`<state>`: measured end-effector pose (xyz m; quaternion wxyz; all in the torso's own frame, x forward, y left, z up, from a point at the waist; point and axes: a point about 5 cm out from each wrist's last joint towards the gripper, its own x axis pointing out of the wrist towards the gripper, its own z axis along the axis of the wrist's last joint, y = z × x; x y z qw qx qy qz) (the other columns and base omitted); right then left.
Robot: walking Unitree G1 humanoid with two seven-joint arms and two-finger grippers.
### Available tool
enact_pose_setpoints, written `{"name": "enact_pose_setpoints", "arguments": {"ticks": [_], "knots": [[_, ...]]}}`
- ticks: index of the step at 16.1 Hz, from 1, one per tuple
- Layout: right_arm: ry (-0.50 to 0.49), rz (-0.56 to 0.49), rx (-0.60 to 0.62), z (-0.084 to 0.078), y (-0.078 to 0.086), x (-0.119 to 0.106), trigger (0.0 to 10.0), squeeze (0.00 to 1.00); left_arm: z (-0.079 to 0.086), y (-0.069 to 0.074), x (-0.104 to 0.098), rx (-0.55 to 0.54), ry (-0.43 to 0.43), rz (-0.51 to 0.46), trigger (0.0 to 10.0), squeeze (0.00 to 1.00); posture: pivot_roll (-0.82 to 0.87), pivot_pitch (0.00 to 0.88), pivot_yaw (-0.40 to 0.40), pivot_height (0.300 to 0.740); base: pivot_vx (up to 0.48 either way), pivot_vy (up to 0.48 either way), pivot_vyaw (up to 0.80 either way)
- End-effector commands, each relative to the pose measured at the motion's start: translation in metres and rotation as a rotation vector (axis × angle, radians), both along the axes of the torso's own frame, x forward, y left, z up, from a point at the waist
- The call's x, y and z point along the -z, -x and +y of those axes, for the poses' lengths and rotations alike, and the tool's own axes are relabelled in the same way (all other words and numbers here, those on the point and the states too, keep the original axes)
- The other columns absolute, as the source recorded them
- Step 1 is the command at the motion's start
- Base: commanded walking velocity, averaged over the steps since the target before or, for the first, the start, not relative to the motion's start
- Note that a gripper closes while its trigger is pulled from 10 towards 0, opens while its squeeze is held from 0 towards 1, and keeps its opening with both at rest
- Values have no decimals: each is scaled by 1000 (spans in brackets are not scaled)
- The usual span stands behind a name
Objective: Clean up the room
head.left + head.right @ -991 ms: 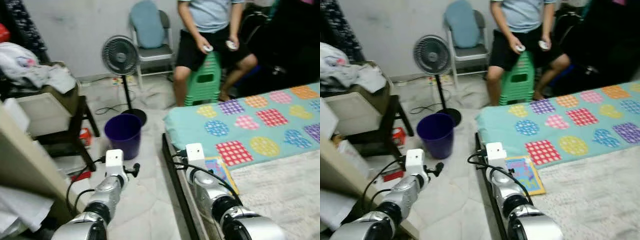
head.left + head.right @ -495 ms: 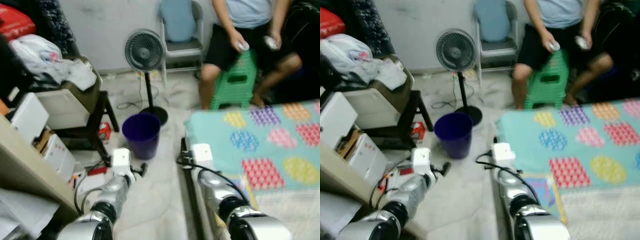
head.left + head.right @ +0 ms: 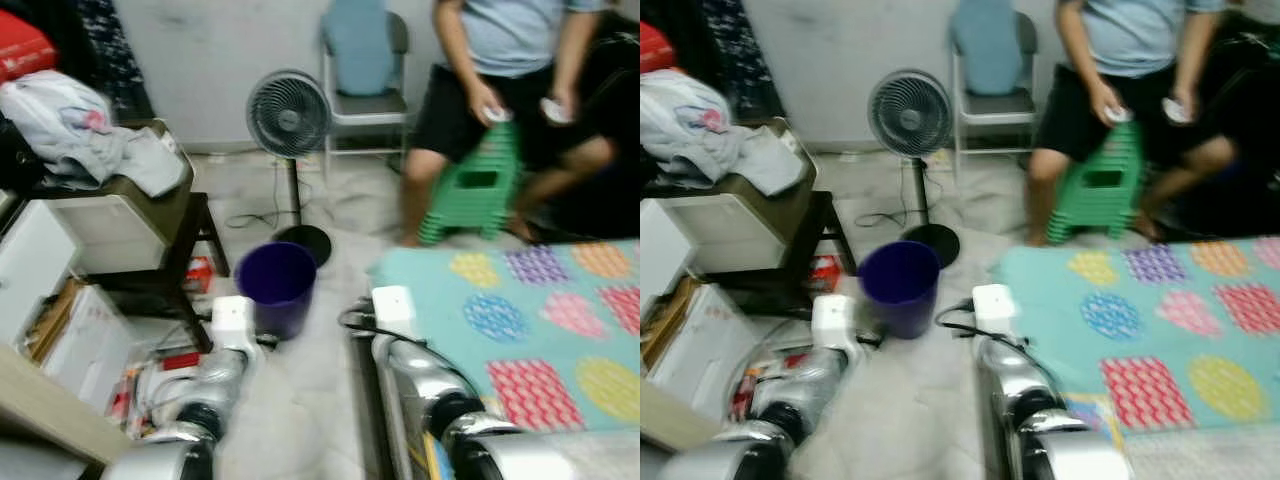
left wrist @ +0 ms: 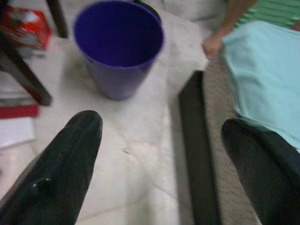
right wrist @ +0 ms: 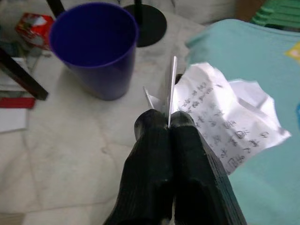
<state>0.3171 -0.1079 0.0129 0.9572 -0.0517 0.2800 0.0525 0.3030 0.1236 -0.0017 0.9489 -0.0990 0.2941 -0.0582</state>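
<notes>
A crumpled sheet of printed paper (image 5: 220, 119) sits pinched between the closed fingers of the robot's right hand (image 5: 168, 123), held over the near edge of the bed's turquoise patterned cover (image 3: 540, 310). The purple waste bin (image 3: 275, 285) stands on the marble floor (image 3: 920, 400) just ahead, to the left of the bed, near the standing fan (image 3: 288, 115). The left hand (image 4: 159, 154) hangs empty with fingers spread wide. The carry to the bin appears under way; next, the paper needs bringing above the bin's mouth for release.
</notes>
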Motion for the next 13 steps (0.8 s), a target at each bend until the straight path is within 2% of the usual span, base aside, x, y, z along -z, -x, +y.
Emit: {"name": "enact_pose_setpoints", "arguments": {"ticks": [1, 9, 13], "knots": [[-16, -11, -25, 12, -2, -4, 10000, 0, 14, -2, -1, -24, -33, -3, 10000, 0, -160, 0, 25, 740, 341, 0, 656], [-12, -12, -31, 11, -2, -4, 10000, 0, 13, -2, -1, -24, -34, -2, 10000, 0, -159, 0, 22, 740, 329, 0, 684], [-14, -9, -23, 11, -2, -4, 10000, 0, 13, -2, -1, -25, -35, -1, 10000, 0, -160, 0, 24, 740, 307, 0, 0]]}}
